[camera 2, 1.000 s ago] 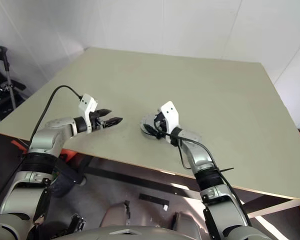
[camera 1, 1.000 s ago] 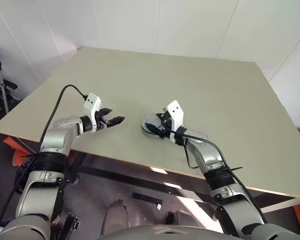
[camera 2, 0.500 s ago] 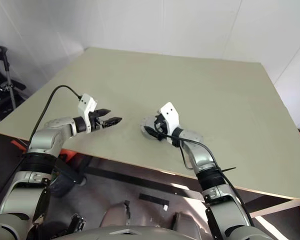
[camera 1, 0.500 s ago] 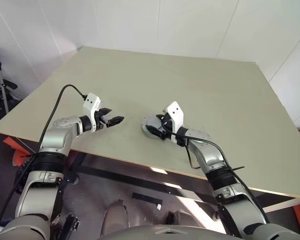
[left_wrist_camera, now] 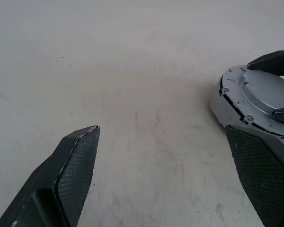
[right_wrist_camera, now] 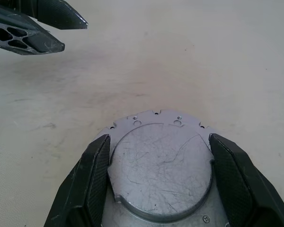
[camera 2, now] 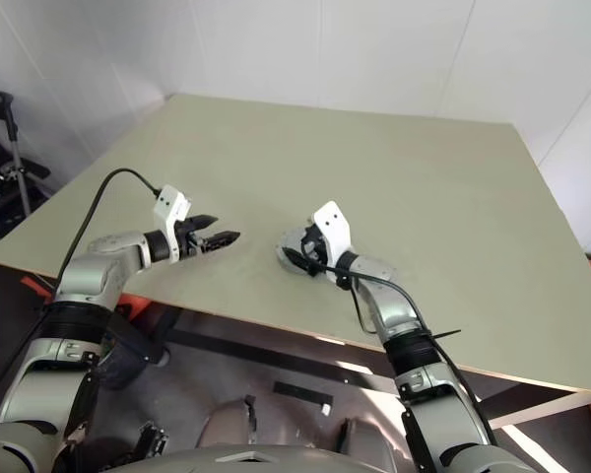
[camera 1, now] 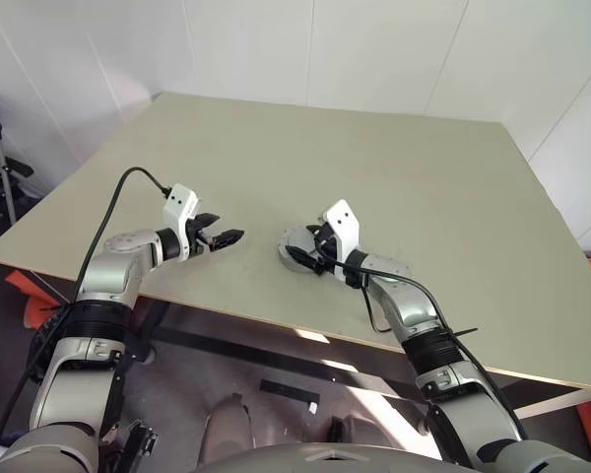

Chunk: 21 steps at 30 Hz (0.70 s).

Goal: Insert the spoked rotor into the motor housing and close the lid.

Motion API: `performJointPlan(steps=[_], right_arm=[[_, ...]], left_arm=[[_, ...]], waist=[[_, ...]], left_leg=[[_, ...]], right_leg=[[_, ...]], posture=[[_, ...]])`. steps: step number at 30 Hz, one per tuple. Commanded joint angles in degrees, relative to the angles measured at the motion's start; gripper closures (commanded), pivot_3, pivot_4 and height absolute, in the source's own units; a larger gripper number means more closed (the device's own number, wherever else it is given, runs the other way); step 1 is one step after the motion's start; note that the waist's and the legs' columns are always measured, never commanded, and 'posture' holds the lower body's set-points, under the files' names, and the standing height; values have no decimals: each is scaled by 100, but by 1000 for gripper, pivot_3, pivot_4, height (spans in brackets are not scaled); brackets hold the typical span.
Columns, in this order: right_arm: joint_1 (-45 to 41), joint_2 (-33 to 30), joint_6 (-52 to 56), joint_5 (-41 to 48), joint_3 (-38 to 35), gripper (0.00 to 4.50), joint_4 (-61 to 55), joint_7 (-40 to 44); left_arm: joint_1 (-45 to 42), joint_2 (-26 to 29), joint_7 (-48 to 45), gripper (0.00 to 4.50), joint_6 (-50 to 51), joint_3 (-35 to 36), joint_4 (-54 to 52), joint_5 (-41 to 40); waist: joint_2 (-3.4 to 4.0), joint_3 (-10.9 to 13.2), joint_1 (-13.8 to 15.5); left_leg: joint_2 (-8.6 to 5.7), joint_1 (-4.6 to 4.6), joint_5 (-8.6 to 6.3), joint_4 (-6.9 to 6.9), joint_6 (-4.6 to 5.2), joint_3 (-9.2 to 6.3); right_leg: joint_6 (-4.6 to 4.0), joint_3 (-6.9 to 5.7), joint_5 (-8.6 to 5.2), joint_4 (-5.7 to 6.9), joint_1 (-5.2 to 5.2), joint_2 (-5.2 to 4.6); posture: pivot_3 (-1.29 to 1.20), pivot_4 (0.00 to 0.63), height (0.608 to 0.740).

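Your motor housing [right_wrist_camera: 161, 177] sits on the tabletop [camera 1: 394, 168] near its front edge, a round grey metal part with a flat, scratched, raised disc on top and a ring of small holes and notches around its rim. You cannot tell from these views whether that top disc is the lid or simply the housing's own face, and the windings and rotor are not to be made out. Your right gripper [right_wrist_camera: 162, 156] straddles the housing: one black finger lies against each side of it, the two fingers [right_wrist_camera: 92, 182] spread wide and set on the rim, so the gripper is closed around the housing while it rests on the tabletop. In the head view that gripper [camera 1: 303, 251] reaches in from the right, under a white camera block [camera 1: 341, 223] on the wrist. Your left gripper [camera 1: 227, 236] hangs just above the tabletop, a little apart from the housing on its left side, pointing toward it. Its fingers [left_wrist_camera: 75, 165] stand wide apart with nothing between them but bare tabletop. A black cable [camera 1: 118, 202] loops back from the left wrist along the arm.
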Motion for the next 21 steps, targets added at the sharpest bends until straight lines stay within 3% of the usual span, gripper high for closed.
performJointPlan(steps=[1,21], right_arm=[[-83,20,-58,-69,6,1301,109,-38],[17,-116,-234,-136,-26,1301,530,59]], left_arm=[[-49,50,-3,0,-56,64,-189,-31],[-9,100,-1,0,-10,82,-278,-53]], waist=[[0,0,-1],[-1,-1,-6]], left_leg=[[0,0,0,0,0,0],[-2,13,-1,-1,3,0]], right_leg=[[0,0,0,0,0,0],[0,2,0,0,12,-1]], posture=[[0,0,740],[0,0,740]])
